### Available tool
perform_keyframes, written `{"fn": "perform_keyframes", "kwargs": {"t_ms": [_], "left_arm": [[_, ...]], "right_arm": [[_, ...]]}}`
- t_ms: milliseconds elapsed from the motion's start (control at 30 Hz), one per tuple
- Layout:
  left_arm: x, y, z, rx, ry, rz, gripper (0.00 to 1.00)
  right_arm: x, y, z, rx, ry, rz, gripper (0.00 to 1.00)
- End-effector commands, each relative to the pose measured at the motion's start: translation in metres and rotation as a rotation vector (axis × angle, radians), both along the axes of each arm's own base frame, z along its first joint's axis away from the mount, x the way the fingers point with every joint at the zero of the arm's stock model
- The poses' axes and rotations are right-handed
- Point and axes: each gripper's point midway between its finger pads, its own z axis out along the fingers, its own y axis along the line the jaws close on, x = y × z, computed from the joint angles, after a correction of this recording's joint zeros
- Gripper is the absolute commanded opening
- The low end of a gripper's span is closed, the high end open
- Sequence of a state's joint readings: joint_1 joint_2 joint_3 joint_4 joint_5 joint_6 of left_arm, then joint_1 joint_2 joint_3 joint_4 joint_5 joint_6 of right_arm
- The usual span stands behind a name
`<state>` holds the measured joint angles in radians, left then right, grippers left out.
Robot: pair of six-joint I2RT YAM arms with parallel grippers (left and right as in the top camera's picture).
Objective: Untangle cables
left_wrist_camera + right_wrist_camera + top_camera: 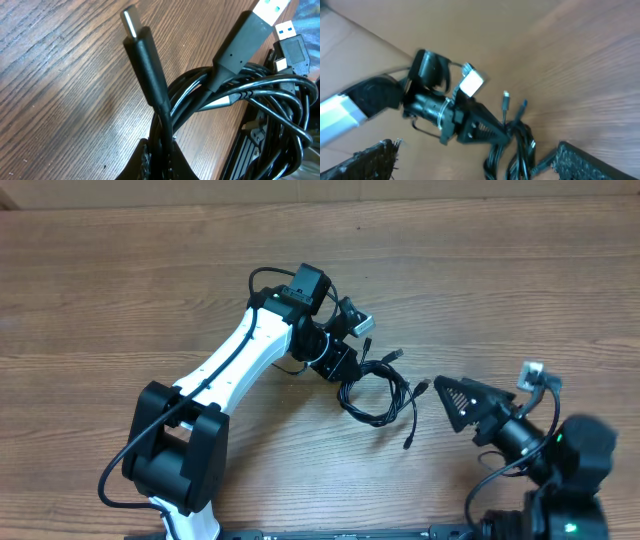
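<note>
The cables (378, 395) hang from my left gripper as a loose black bundle of loops above the wooden table, with plug ends sticking out at the top and right. My left gripper (347, 368) is at the bundle's left edge. In the left wrist view it (161, 162) is shut on one cable just below its silver-tipped plug (132, 20). Other loops and a silver USB plug (267, 9) cross behind it. My right gripper (448, 395) is open and empty just right of the bundle. In the right wrist view its fingers (475, 152) spread wide, with the cables (517, 145) ahead between them.
The left arm's white link (235, 355) stretches from the front left to the table's middle. The right arm's base (565, 460) sits at the front right. A blue-tongued USB plug (287, 31) lies at the bundle's far side. Bare wood surrounds the bundle.
</note>
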<state>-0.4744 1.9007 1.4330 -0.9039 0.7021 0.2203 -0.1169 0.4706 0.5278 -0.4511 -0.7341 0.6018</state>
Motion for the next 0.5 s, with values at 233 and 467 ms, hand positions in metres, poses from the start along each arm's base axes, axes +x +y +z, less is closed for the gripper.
{"fn": "perform_keyframes", "kwargs": {"t_ms": [233, 467], "left_arm": [[0.016, 0.006, 0.020, -0.135, 0.127, 0.136, 0.04], [0.017, 0.009, 0.060, -0.425, 0.090, 0.016, 0.04]], "right_arm": [[-0.007, 0.014, -0.020, -0.152, 0.105, 0.208, 0.93], [-0.004, 0.025, -0.022, -0.080, 0.135, 0.294, 0.87]]}}
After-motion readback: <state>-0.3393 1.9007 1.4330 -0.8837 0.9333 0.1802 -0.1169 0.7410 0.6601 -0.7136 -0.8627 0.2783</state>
